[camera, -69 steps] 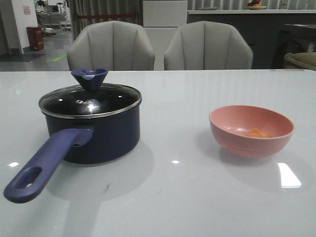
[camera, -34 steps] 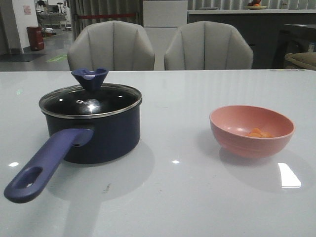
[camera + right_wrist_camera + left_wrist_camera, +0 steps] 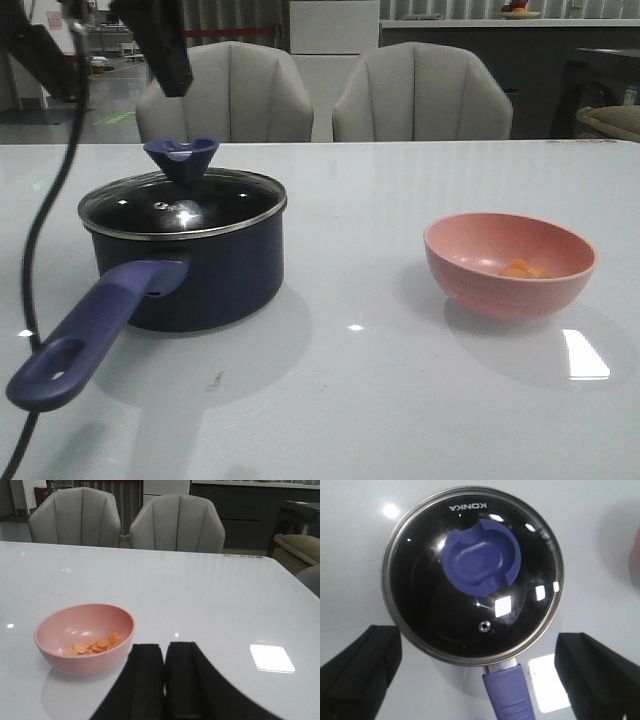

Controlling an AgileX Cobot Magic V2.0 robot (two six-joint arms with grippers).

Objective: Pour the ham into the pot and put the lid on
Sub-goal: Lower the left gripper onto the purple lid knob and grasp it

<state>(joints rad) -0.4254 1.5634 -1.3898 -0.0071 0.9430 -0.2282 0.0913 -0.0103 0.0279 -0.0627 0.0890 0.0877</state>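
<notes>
1 lid (image 3: 183, 200) covers 1 pot (image 3: 200, 275); ham (image 3: 95, 645) in 1 bowl (image 3: 510, 265); 2 chairs (image 3: 225, 93) behind. left gripper (image 3: 480, 675) spread, right gripper (image 3: 165, 680) pressed together.

I am seeing the pot (image 3: 185, 270) sitting on the left side of the table (image 3: 380, 400), with its handle (image 3: 85, 335) reaching toward the near left. The lid (image 3: 182, 203) is lying on top of the pot. The bowl (image 3: 509, 265) is sitting well apart on the right. The ham (image 3: 522, 269) is lying inside the bowl. Two chairs (image 3: 320, 95) are standing behind the far edge of the table.
</notes>
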